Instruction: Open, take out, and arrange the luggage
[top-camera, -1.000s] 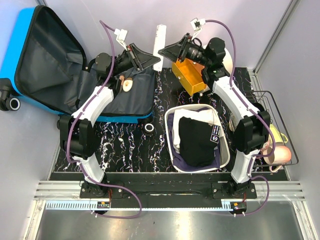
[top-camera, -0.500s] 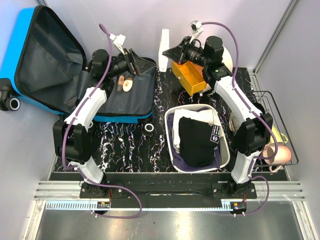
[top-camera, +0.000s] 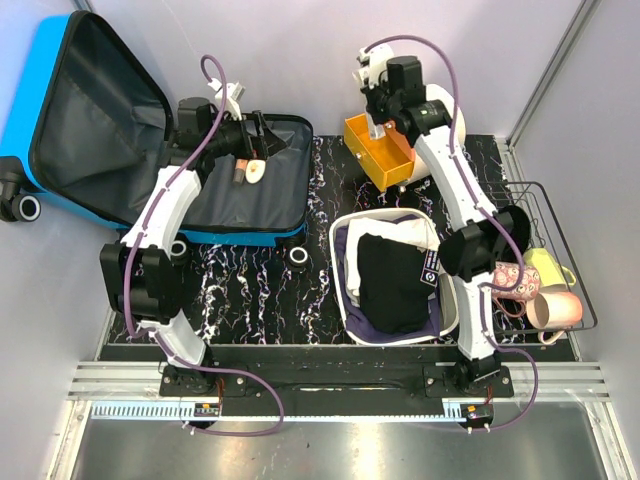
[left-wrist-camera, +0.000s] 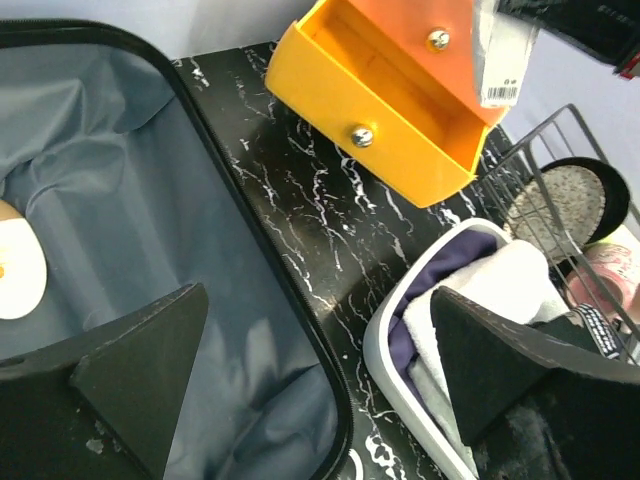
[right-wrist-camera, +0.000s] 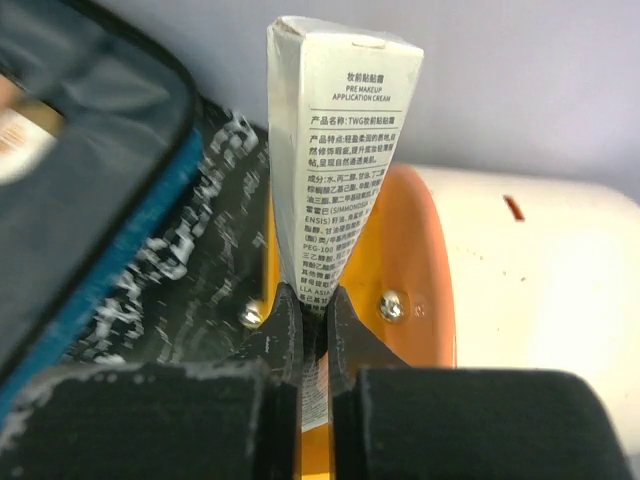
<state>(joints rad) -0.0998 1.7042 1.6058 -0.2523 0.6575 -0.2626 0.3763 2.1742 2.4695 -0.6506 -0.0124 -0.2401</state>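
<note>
Marbled tabletop (top-camera: 260, 290). White box (right-wrist-camera: 340, 150) pinched in right claw (right-wrist-camera: 305, 310); orange bin (right-wrist-camera: 420, 250) beneath, box to be lowered before release. Left claw (left-wrist-camera: 325, 370) wide over suitcase (left-wrist-camera: 150, 230).

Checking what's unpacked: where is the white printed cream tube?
Right wrist view: the white printed cream tube stands pinched in the right gripper, over the open orange plastic box.
</note>
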